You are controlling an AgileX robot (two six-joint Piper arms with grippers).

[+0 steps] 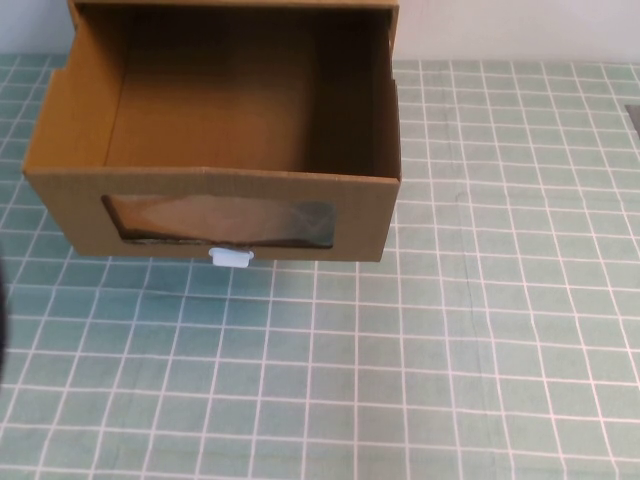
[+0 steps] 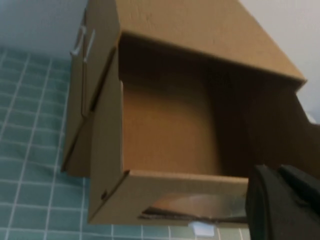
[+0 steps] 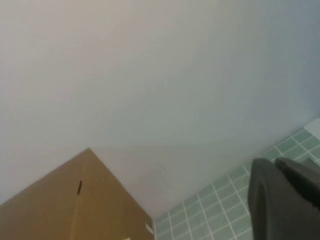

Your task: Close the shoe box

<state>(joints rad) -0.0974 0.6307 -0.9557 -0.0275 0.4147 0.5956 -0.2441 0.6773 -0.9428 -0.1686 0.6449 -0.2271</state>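
The shoe box (image 1: 230, 215) is a brown cardboard drawer, pulled out of its sleeve (image 1: 390, 8) towards me, open on top and empty. Its front has a clear window (image 1: 220, 222) with a small white pull tab (image 1: 231, 257) just below. The left wrist view looks into the same drawer (image 2: 165, 145) from its front left, with the tab (image 2: 202, 229) low down. My left gripper (image 2: 282, 202) is shut and empty, away from the drawer's front edge. My right gripper (image 3: 285, 200) is shut and empty, raised and facing the wall, away from the box.
The box stands on a green tiled cloth (image 1: 450, 350) with a pale wall (image 3: 150, 75) behind. The sleeve's side shows in the left wrist view. A cardboard corner (image 3: 75, 205) shows in the right wrist view. A dark sliver (image 1: 2, 320) sits at the high view's left edge.
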